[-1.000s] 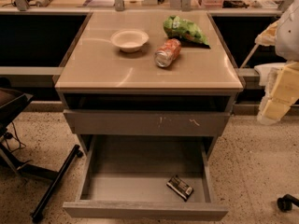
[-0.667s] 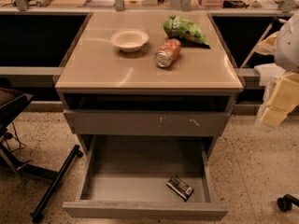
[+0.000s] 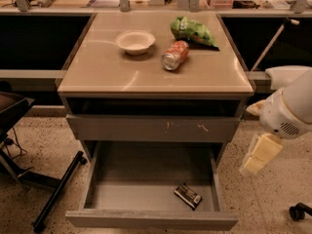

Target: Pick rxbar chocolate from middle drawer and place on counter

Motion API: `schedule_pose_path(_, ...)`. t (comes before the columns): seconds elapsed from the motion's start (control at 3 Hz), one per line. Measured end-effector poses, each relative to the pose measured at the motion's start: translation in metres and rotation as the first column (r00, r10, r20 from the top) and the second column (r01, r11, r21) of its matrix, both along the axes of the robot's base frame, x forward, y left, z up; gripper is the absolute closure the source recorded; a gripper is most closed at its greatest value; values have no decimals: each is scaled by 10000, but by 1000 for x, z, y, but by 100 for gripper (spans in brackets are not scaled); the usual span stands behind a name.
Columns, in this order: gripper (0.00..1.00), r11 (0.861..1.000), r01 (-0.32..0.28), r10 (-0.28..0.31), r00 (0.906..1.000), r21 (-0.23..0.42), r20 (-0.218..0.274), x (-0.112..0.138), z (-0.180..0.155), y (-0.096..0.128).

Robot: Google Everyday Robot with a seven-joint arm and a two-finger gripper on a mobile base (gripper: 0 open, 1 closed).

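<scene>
1. the bowl (image 3: 135,41), can (image 3: 175,55) and bag (image 3: 192,31) crowd the far half of the counter (image 3: 122,77); a careless set-down there could knock one over.
2. the drawer (image 3: 151,220) is pulled out, with the bar (image 3: 187,195) lying flat near its front right corner; a steep reach could clip the side wall or front panel.
3. the gripper (image 3: 258,154) hangs off the bench's right edge, well apart from the bar; its jaws are wide open.

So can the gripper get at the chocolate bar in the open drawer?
Probably yes: the middle drawer is pulled out, and nothing covers the rxbar chocolate. The gripper hangs right of the drawer, outside its side wall, so it must come over that.
</scene>
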State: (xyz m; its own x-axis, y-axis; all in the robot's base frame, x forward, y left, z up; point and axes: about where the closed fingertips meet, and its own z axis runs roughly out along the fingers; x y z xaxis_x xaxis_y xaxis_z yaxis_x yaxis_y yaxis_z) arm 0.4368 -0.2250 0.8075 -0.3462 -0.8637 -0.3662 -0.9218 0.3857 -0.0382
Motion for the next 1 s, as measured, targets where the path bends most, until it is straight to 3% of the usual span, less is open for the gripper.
schedule_pose_path(0.33, 0, 9974, 650, -625, 9954, 321, -728, 5, -71, -9)
schedule_pose_path(0.67, 0, 9920, 1256, -1262, 9876, -117, -932, 10, -101, -25)
schedule_pose_path(1.0, 0, 9920, 1256, -1261, 9876, -116, -932, 10, -101, -25)
